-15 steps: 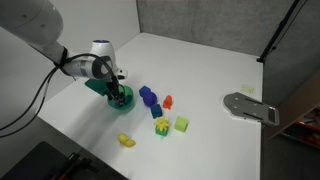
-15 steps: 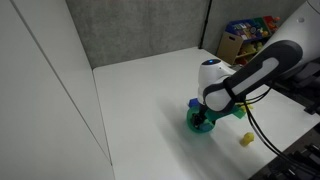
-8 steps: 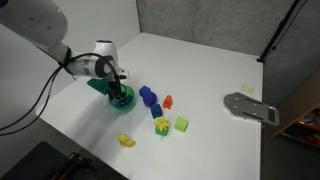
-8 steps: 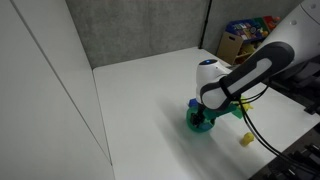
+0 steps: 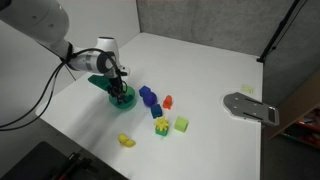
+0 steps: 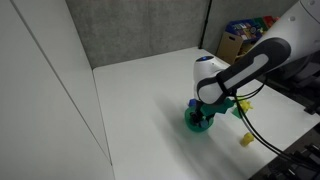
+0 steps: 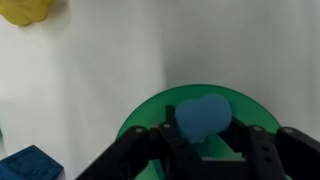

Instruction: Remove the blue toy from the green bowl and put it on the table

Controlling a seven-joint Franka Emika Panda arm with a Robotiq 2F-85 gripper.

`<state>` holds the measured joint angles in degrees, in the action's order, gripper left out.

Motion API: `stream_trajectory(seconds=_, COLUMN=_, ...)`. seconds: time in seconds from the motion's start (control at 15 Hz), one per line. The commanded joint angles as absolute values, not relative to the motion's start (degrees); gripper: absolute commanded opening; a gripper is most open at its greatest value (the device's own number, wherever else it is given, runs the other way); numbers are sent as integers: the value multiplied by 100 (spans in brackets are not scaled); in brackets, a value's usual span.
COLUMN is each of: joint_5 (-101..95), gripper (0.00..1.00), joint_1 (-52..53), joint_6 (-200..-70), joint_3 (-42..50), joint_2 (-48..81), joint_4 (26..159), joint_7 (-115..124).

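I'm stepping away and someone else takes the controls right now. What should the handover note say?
Tool: low over the green bowl, with a finger on either side of the blue toy. The wrist view does not show whether they are clamped on it.
Things: the blue toy sits inside the bowl's rim, and the bowl stands on the table.
Done: the tool is lined up on the toy.
Left: check the grasp, lift the toy out of the bowl, set it on a bare part of the table, and release.
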<state>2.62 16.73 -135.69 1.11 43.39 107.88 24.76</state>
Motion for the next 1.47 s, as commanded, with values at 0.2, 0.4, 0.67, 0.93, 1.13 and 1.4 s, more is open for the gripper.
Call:
stream_trajectory(seconds=0.2, joint_5=284, gripper=16, joint_1=1508, joint_6=-13119, joint_3=14, joint_2=4345, joint_4=10409, joint_7=2338)
stream_trajectory(seconds=0.4, joint_5=294, gripper=16, joint_1=1419, joint_6=-13043, joint_3=15, joint_2=4195, joint_4=10345, joint_7=2268)
stream_trajectory(seconds=0.67, joint_5=375, gripper=16, joint_1=1161, joint_6=-12858, joint_3=-93, joint_2=3967, joint_4=10178, joint_7=1933)
stream_trajectory(seconds=0.93, joint_5=391, gripper=16, joint_1=958, joint_6=-12718, joint_3=-142, joint_2=3624, joint_4=10079, joint_7=1684)
stream_trajectory(seconds=1.13, joint_5=322, gripper=16, joint_1=870, joint_6=-12745, joint_3=-38, joint_2=3397, joint_4=10016, joint_7=1742)
stream_trajectory(seconds=1.4, joint_5=272, gripper=16, joint_1=658, joint_6=-12815, joint_3=128, joint_2=3242, joint_4=9989, joint_7=1753)
